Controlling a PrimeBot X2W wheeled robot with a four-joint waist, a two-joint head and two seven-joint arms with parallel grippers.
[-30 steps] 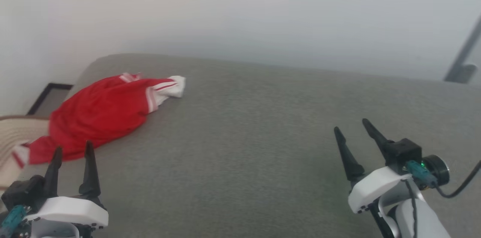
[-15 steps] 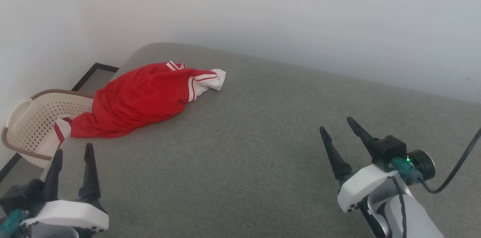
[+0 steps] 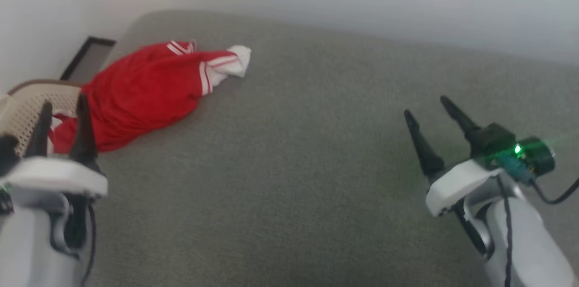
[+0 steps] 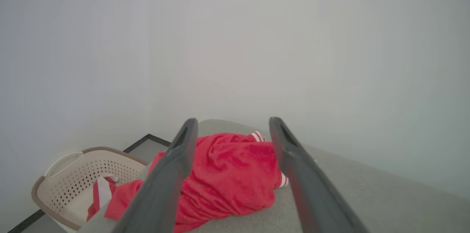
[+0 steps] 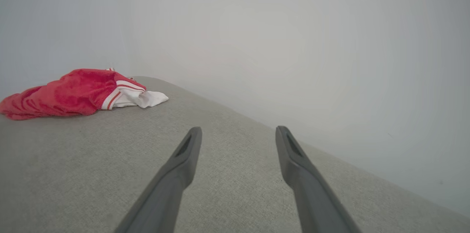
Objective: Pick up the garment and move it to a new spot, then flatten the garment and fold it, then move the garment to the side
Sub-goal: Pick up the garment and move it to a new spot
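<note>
Grey upholstered surface (image 3: 289, 165) is seen bearing the crumpled red-and-white cloth T-shirt (image 3: 140, 92) beside a cream perforated basket (image 3: 25, 110), toward which the spread-fingered left gripper (image 3: 64, 101) has been raised for pickup, the right gripper (image 3: 425, 106) held spread well apart from it.

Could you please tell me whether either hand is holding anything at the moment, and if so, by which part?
Nothing is held: the left hand and right hand are both open, clear of the garment.
</note>
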